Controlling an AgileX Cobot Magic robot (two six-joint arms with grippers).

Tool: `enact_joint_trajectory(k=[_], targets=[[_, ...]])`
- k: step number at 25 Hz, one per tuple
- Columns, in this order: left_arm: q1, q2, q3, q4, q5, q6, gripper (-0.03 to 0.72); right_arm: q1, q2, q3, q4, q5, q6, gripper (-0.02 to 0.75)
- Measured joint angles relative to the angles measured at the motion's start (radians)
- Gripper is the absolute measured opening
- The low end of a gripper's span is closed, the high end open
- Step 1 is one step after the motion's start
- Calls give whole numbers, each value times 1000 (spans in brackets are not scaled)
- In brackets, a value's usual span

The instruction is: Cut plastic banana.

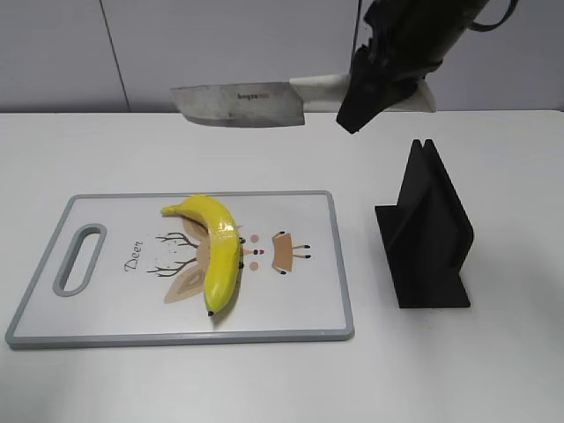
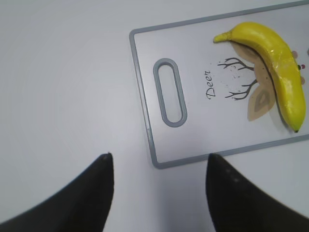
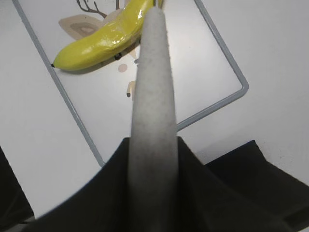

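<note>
A yellow plastic banana (image 1: 215, 251) lies on a white cutting board with a grey rim (image 1: 344, 264). It also shows in the left wrist view (image 2: 277, 67) and the right wrist view (image 3: 104, 38). My right gripper (image 1: 370, 97) is shut on the white handle of a cleaver knife (image 1: 242, 104), held high in the air behind the board with the blade pointing left. The handle (image 3: 152, 87) runs up the middle of the right wrist view. My left gripper (image 2: 157, 166) is open and empty above the table, near the board's handle-slot corner (image 2: 169, 92).
A black knife stand (image 1: 427, 233) stands on the white table to the right of the board; its edge shows in the right wrist view (image 3: 251, 174). A grey wall runs behind the table.
</note>
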Motion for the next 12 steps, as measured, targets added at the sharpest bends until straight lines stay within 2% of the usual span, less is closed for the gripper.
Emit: enact_joint_trajectory(k=[5,12], targets=[[0,-257,183,2,-38,0,586,0,-89,76,0,-62,106,169],[0,-575,384,13,-39,-1,586,0,-237,275,-4,-205,307,169]])
